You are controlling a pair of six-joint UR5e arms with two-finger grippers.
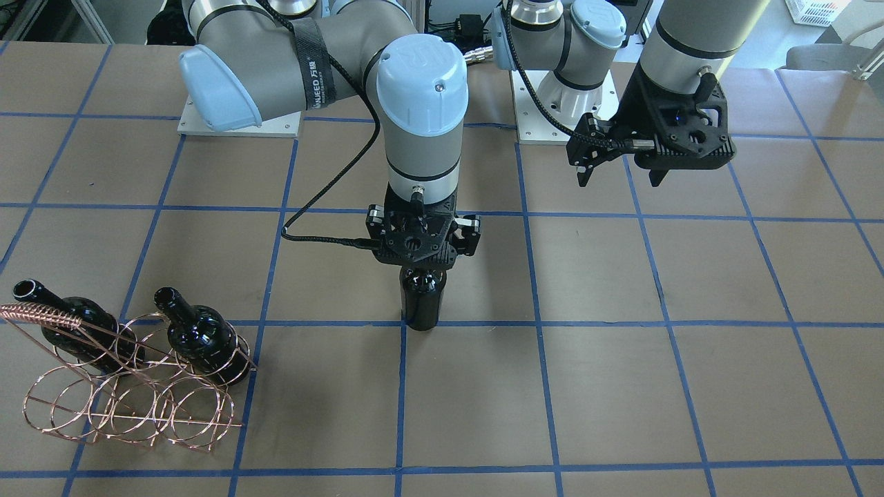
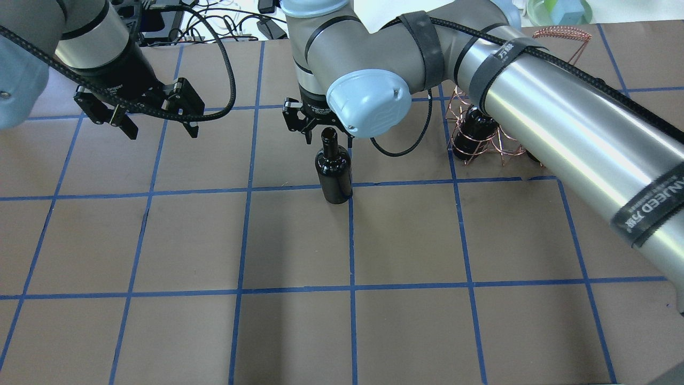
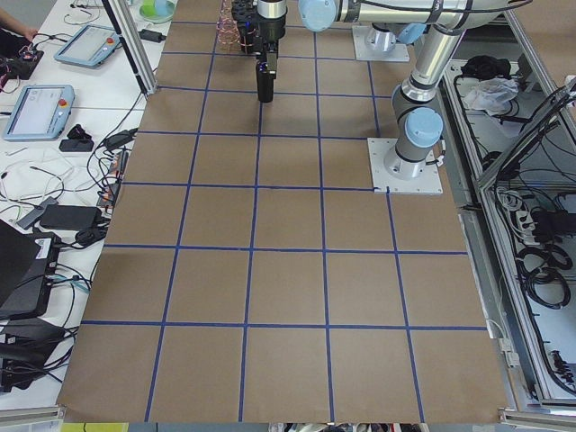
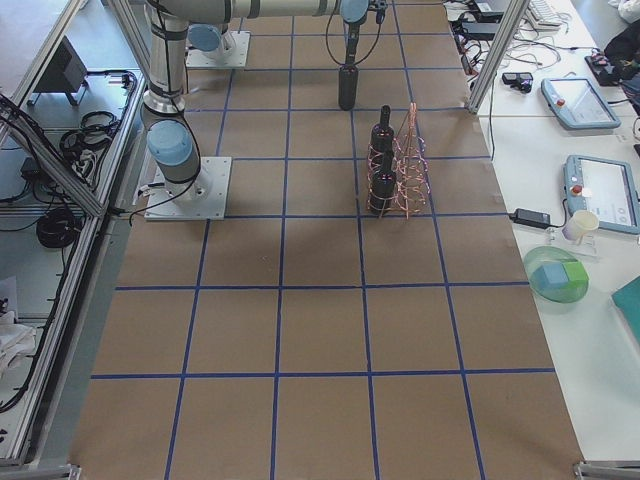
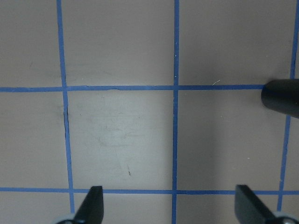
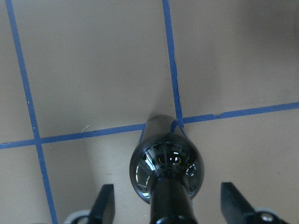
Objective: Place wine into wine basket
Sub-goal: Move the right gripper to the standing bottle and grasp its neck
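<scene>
3 wine bottles (image 1: 423, 304) (image 1: 74, 323) (image 1: 204, 338); 1 wine basket (image 1: 39, 315); 2 claws: left claw (image 2: 161, 132), right claw (image 6: 169, 203).

Grey arms (image 1: 421, 148), pale-blue joint caps (image 1: 421, 83)

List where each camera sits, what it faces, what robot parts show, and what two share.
Front-facing: across table, facing robot; both arms.
Overhead: behind robot, looking down; both arms.
Left: table's left end; left arm near.
Right: table's right end; right arm near.
Left wrist: down at table; left tool.
Right wrist: down onto wine; right tool.
Both wrist views share the wine.
</scene>
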